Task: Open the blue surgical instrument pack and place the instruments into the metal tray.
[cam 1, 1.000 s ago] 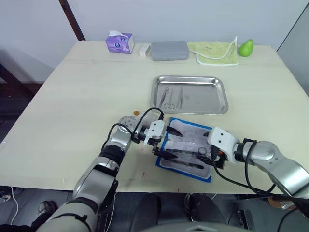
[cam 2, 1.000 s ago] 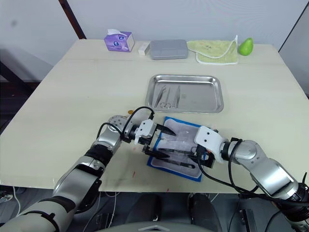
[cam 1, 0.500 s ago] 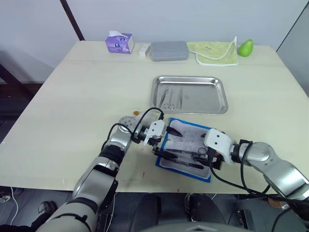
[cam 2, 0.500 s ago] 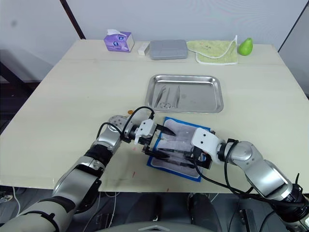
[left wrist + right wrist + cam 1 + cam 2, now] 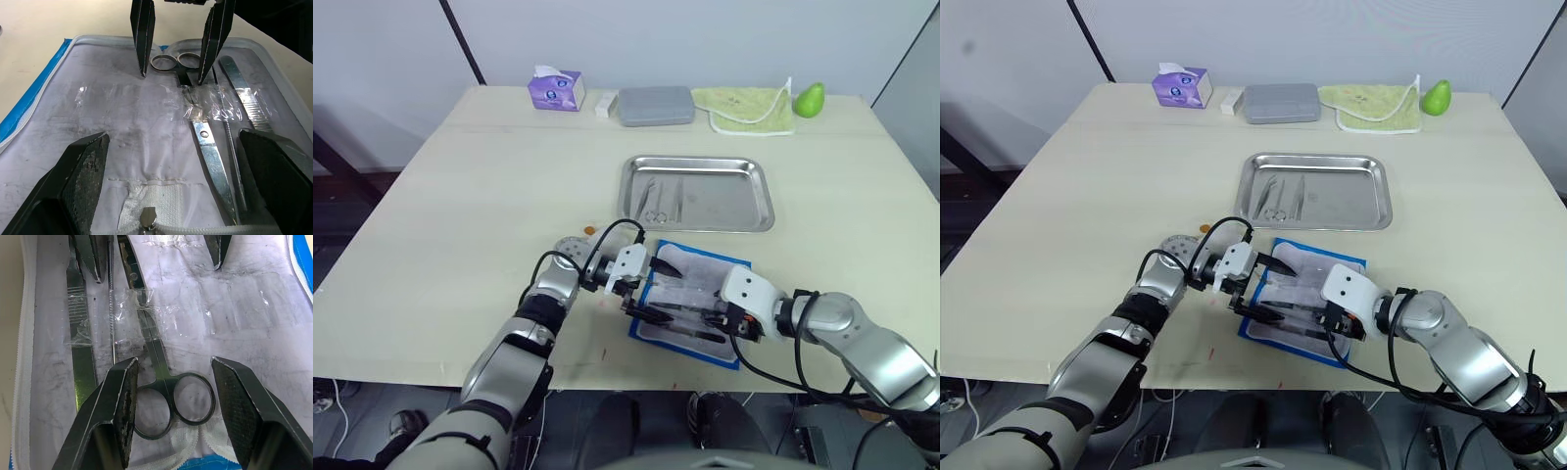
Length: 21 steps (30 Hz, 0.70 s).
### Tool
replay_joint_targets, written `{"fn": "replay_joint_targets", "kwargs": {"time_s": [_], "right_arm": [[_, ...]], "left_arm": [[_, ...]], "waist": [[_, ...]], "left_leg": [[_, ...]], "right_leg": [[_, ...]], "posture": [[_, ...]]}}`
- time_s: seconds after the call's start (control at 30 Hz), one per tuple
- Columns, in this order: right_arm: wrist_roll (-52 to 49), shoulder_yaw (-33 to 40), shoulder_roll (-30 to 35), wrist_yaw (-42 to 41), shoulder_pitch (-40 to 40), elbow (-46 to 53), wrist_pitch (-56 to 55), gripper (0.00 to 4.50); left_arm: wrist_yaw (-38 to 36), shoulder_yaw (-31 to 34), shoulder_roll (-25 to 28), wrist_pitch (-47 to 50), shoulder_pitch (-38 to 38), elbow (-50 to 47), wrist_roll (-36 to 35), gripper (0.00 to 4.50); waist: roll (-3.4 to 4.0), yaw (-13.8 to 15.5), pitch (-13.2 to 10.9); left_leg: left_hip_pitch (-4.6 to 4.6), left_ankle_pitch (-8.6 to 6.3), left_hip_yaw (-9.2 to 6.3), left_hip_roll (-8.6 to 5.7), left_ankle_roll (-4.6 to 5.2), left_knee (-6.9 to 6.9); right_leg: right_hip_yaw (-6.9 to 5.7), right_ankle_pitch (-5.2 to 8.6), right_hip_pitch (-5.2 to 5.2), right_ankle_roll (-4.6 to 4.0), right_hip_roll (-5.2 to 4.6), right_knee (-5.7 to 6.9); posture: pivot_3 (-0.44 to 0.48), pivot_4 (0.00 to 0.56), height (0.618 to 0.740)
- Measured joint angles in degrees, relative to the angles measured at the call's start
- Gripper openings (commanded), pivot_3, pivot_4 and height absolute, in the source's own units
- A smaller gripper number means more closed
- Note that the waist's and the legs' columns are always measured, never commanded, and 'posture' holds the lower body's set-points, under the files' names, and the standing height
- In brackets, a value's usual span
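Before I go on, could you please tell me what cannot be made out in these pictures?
- Instruments in the metal tray: too small in the head views to tell their kinds or count.
- Near half of the blue surgical instrument pack: covered in the head views by the left claw and right claw.
- Scissors tips: cut off by the right wrist view's edge.
- Tape over the scissors: whether it holds them down is unclear.
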State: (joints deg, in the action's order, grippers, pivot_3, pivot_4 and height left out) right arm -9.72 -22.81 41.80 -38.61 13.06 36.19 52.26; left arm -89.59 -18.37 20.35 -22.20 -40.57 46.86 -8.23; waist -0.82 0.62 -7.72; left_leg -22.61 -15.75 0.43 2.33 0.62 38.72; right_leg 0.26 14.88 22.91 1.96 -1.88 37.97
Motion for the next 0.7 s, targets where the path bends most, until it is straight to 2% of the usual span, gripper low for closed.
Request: {"fn": "replay_joint_targets", "kwargs": {"time_s": [0.2,0.3,0.4,0.7], "right_arm": [[-0.05,-0.63,-0.27,-1.02,1.44,-0.87,1.03,2.48],[-0.72,-1.03,-0.54,-1.80,2.39,-1.29,2.64,1.60],[-0.94,-2.60,-0.82,-2.19,3.53,-1.46,3.85,0.16],[-0.46,-5.28,-0.14,-2.39,5.36,-1.98,3.81,0.06]], "left_arm": [[0.00,0.00,-0.01,-0.15,-0.02,0.45,0.05,4.50],[0.02,0.00,-0.04,-0.16,-0.02,0.61,0.08,4.50],[0.13,0.00,-0.06,-0.16,-0.01,0.73,0.15,4.50],[0.32,0.01,0.04,-0.16,0.22,0.90,0.32,4.50]], "waist": [[-0.01,-0.07,0.23],[-0.03,-0.10,0.42],[-0.07,-0.22,0.65],[-0.23,-0.51,0.92]], "left_leg": [[0.01,0.00,0.00,0.00,0.00,0.00],[0.01,0.00,-0.01,0.00,0.00,-0.01],[0.06,-0.01,-0.01,0.00,0.01,-0.01],[0.25,-0.03,-0.01,0.01,0.05,-0.08]], "right_leg": [[0.00,0.00,0.00,0.00,0.00,0.00],[0.00,0.00,0.00,-0.01,0.01,-0.01],[0.00,0.01,-0.05,-0.01,0.01,-0.01],[0.00,0.03,-0.22,-0.04,0.01,-0.05]], "posture": [[0.000,0.150,0.736],[0.000,0.150,0.736],[0.000,0.150,0.736],[0.000,0.150,0.736]]}}
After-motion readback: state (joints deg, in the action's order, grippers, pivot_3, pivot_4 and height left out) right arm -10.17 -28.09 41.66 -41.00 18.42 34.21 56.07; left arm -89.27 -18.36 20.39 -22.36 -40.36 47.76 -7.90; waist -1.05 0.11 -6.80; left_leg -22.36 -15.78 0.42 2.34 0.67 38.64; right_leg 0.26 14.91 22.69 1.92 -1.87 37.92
